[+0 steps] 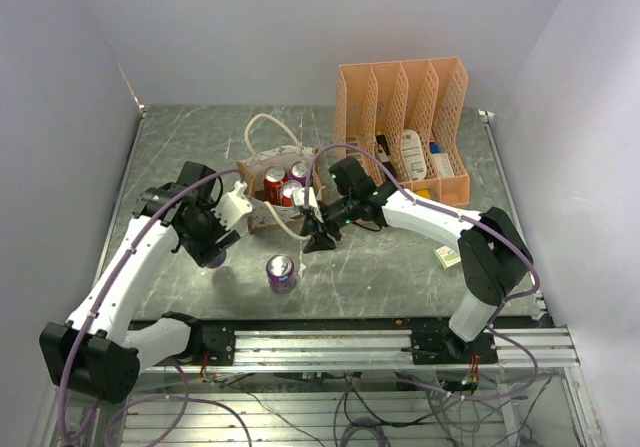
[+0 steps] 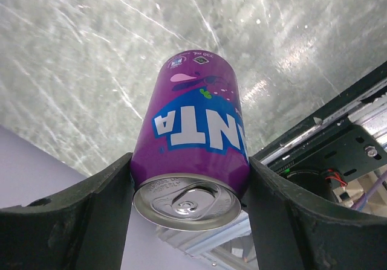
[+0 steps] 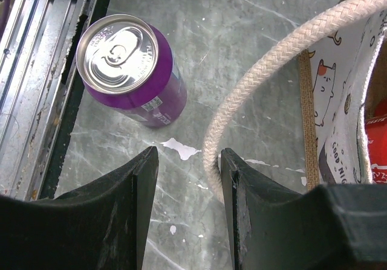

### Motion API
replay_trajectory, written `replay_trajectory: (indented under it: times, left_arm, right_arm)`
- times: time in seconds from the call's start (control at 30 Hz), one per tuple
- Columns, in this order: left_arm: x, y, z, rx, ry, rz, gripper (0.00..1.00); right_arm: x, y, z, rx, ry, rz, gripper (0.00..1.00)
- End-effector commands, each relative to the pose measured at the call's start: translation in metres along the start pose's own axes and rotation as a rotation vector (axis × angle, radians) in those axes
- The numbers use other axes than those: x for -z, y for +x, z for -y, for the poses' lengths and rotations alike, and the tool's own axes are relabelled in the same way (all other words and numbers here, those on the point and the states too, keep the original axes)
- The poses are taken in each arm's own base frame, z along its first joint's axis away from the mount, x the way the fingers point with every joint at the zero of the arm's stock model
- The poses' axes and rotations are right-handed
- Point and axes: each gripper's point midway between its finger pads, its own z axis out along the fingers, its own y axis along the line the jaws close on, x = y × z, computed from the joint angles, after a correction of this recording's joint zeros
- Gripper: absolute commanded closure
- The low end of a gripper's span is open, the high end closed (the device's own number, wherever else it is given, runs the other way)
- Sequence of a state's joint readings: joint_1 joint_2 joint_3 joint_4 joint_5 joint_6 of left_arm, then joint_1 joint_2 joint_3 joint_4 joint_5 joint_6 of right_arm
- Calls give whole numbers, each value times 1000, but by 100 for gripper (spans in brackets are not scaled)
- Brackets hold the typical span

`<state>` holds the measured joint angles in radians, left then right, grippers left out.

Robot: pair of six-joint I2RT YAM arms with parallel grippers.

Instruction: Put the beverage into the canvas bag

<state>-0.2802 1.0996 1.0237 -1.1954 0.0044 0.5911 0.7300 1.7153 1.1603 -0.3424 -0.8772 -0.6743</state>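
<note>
A purple Fanta can, the beverage (image 2: 193, 131), lies between the fingers of my left gripper (image 2: 190, 161), and both pads touch its sides. From above, this can (image 1: 213, 259) shows under the left gripper (image 1: 215, 249), left of the canvas bag (image 1: 258, 217). A second purple can (image 1: 281, 272) (image 3: 130, 70) stands on the table near the front rail. My right gripper (image 3: 187, 155) (image 1: 318, 239) hangs in front of the bag with its jaws apart. The bag's cream rope handle (image 3: 272, 64) rests against the inside of one finger. The bag's printed side (image 3: 338, 101) is at the right.
Inside the bag stand two red cans (image 1: 274, 178) and a purple one (image 1: 298, 172). An orange file organizer (image 1: 405, 127) stands behind the right arm. A small yellow-green box (image 1: 447, 256) lies at the right. A metal rail (image 1: 330, 342) runs along the near edge.
</note>
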Motion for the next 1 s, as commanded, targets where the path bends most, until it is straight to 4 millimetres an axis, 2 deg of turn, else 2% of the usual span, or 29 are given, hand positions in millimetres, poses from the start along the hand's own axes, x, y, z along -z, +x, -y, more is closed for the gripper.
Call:
replay_trajectory:
  times: [0.0,0.27,0.5,0.73,0.83,0.97]
  left_arm:
    - [35,-23,-18,-2,-60,93,72]
    - [89,-80,-39,-1,-115,316,80]
    - [118,-133,-50,-12,-110,523,83]
    - [131,-182,-52,-36,-43,684,88]
    - [128,-200,-54,-30,-1,723,92]
    - [120,-220,-61,-6,29,734,93]
  right_arm:
    - [-3,-1,-7,-8,-29,-8,55]
    - [-5,-4,-13,0,-52,-2,55]
    - [-2,-12,-16,19,-55,10,55]
    - [-1,-14,-16,26,-55,12,55]
    - [-2,-13,-16,24,-56,9,55]
    - [-1,-13,-17,25,-56,8,55]
